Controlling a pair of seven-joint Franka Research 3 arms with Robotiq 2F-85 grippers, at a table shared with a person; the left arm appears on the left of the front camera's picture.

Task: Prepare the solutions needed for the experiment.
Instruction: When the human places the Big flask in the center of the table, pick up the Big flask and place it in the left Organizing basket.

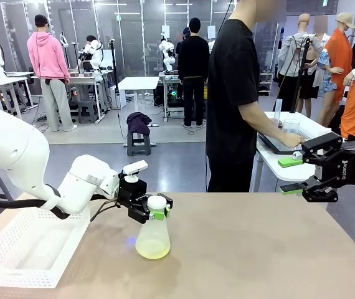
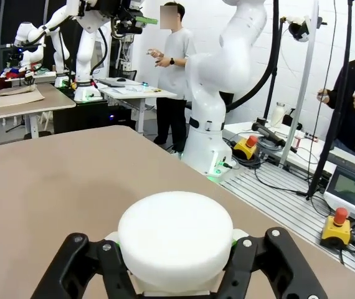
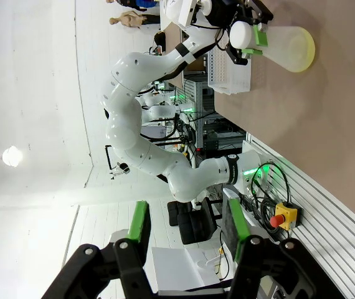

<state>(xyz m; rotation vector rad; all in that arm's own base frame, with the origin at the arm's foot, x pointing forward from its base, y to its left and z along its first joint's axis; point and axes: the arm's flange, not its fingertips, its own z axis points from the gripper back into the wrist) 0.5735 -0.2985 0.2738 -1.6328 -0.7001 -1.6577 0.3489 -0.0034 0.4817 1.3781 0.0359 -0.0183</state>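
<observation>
On the bench (image 1: 258, 249), left pincer (image 1: 153, 210) clamped on flask (image 1: 153, 240) neck; right pincer (image 1: 297, 174) half-open, empty. Next: lift flask steadily, likely.

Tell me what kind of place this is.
Likely a robotics lab or data-collection hall: a white arm's left gripper shut on a flask of yellow-green solution, an emergency-stop button beside the table, more workstation tables behind.

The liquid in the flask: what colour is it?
Pale yellow-green liquid, a shallow layer in the flask; clearest in the front view.
</observation>
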